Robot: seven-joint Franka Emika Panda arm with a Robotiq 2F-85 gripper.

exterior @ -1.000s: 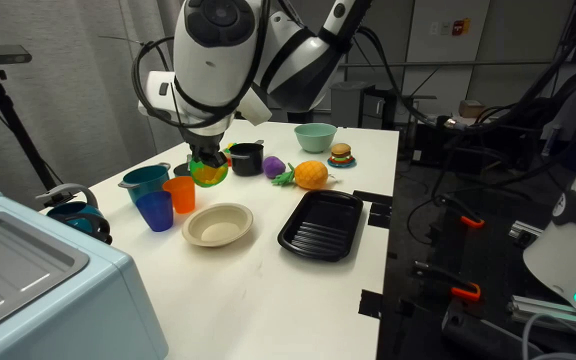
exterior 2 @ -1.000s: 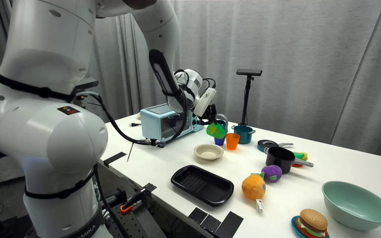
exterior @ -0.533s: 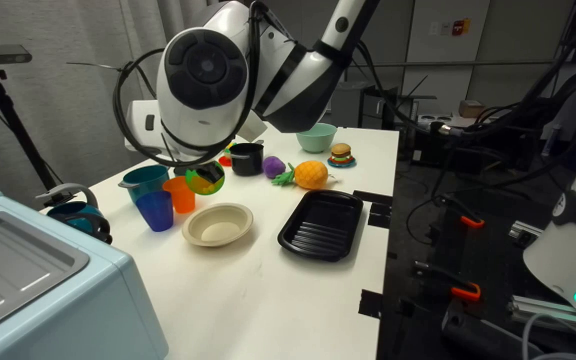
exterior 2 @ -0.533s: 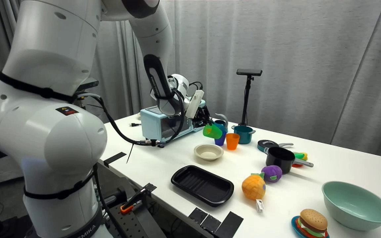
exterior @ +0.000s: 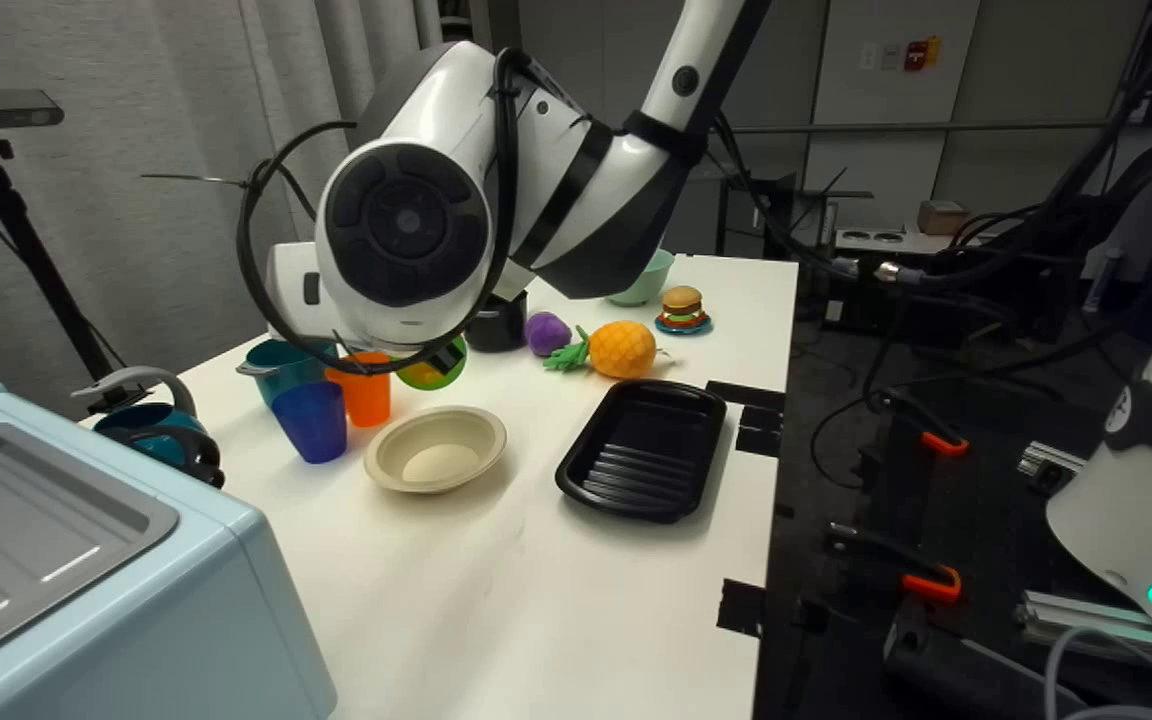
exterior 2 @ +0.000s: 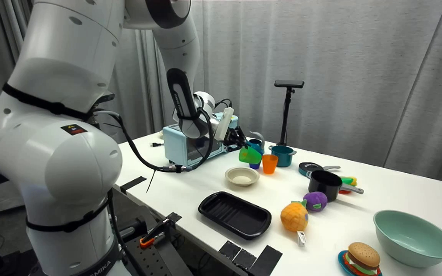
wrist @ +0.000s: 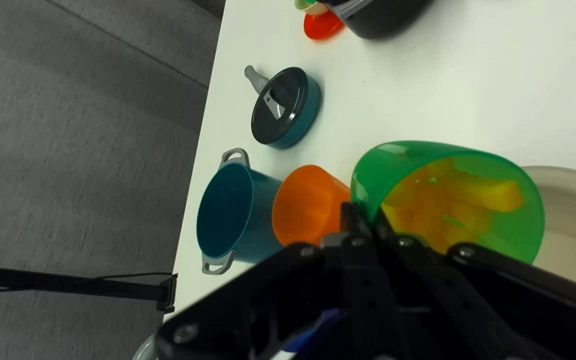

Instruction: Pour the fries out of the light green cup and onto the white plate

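Grey curtains (exterior 2: 320, 76) are hanging far behind. My gripper (wrist: 367, 220) is pinching the light green cup (exterior 2: 249, 155) at its edge, left of the orange cup (exterior 2: 269, 164) in an exterior view; fries (wrist: 438, 205) are lying inside. Light, springy plastic, I'm guessing, rim holding best.

PLACE: lab | robot arm (exterior 2: 58, 142) | stand-mounted camera (exterior 2: 289, 83) | grey curtain (exterior 2: 343, 96) | table-edge tape (exterior: 741, 607)

Green cup (exterior 2: 249, 155), yellow-orange fries (wrist: 430, 204)

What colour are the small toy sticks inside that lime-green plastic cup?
The small toy sticks are yellow-orange, showing best in the wrist view.
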